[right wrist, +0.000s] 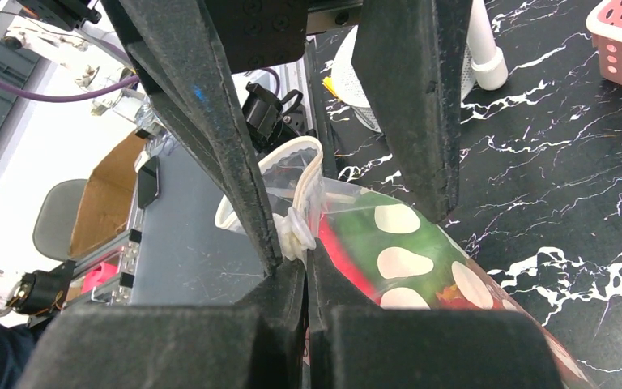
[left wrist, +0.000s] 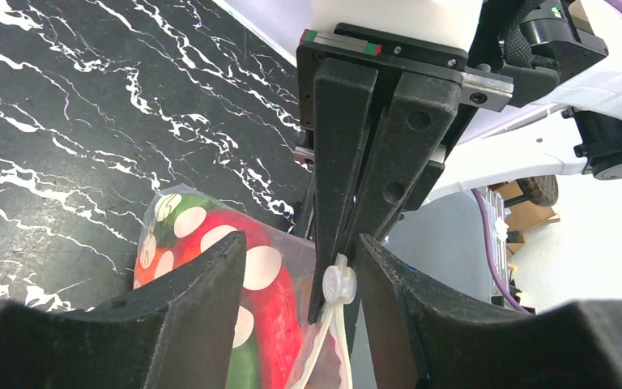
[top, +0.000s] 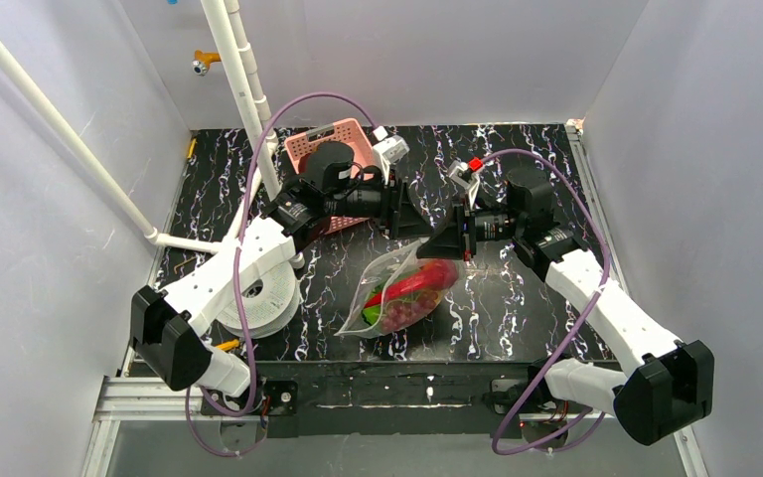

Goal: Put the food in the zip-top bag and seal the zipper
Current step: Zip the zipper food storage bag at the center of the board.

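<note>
The zip-top bag [top: 397,293] lies mid-table, clear with white dots, its upper right end lifted. The food [top: 412,288] is inside it: a red piece [left wrist: 274,312] and green pieces [right wrist: 372,235]. The zipper's white slider [left wrist: 338,284] sits at the raised mouth corner. My right gripper [right wrist: 308,271] is shut on the bag's edge just beside the slider [right wrist: 296,227]. My left gripper [left wrist: 300,279] faces it from the other side, open. Its fingers [left wrist: 202,300] straddle the bag top, and the slider sits close against the right-hand finger.
A pink slotted basket [top: 310,145] stands at the back, behind the left arm. A white tape roll [top: 258,298] lies at the left. A white pipe [top: 243,79] rises at the back left. The table [top: 517,298] is black marble-patterned, with white walls around it.
</note>
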`<action>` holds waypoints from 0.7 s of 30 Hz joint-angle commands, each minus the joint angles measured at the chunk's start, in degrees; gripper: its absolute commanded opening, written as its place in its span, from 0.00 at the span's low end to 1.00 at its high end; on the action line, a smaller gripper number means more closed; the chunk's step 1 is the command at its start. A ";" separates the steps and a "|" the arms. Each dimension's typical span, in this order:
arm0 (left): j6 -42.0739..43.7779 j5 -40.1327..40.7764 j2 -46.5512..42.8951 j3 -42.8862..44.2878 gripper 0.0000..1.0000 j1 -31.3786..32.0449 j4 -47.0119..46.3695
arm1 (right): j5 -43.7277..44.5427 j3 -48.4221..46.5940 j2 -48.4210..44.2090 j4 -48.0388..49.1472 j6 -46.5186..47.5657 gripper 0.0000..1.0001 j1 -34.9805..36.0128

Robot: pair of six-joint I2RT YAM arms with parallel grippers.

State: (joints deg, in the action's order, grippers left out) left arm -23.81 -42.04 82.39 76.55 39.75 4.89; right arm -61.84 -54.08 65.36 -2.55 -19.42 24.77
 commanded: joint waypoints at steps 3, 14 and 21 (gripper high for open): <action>2.00 -3.02 -4.21 -2.57 0.56 0.43 -0.62 | -0.39 -0.41 -1.56 3.94 -1.23 0.01 0.19; 3.33 -2.47 -5.70 -3.00 0.41 0.66 -0.08 | -0.95 -1.19 -1.07 3.60 -1.34 0.01 0.19; 3.50 -3.24 -5.23 -2.95 0.34 1.37 0.25 | -0.38 -1.28 -1.46 3.27 -1.25 0.01 0.19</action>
State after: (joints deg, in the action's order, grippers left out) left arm -21.41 -43.72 78.61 73.43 40.51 4.95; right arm -61.63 -54.00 65.25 -2.00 -19.81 24.77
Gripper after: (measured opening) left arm 0.352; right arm 0.023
